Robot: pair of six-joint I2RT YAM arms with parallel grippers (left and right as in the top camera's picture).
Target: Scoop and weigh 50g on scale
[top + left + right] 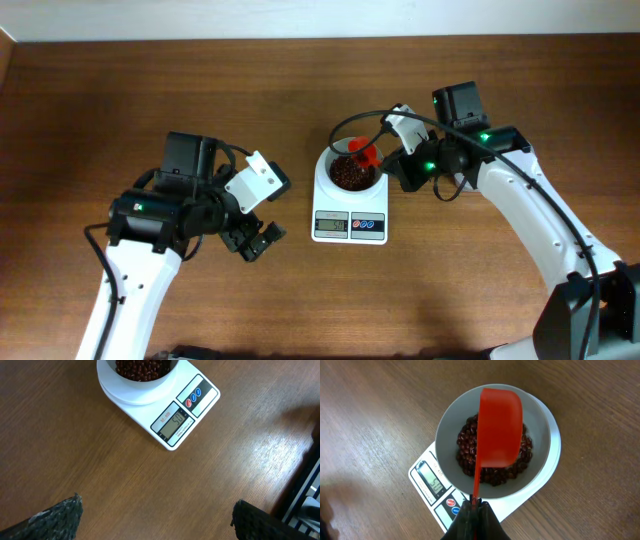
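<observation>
Just ahead of our right gripper (476, 507), fingers clamped on the red scoop (500, 425) handle, the scoop hangs tipped over the beans (468, 446) in the scale (427, 480) bowl (447, 420), likely for pouring. Our left gripper (157, 520) is spread wide and empty, with the scale beyond its fingertips.

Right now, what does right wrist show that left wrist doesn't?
Only right wrist: the red scoop over the bowl, its handle pinched in the shut right gripper, and the bowl's whole rim.
Only left wrist: the left gripper, open, fingers wide apart above bare table short of the scale, with the bowl cut off at the frame's top.
Both: the scale with its display and buttons, and the beans in the bowl.
</observation>
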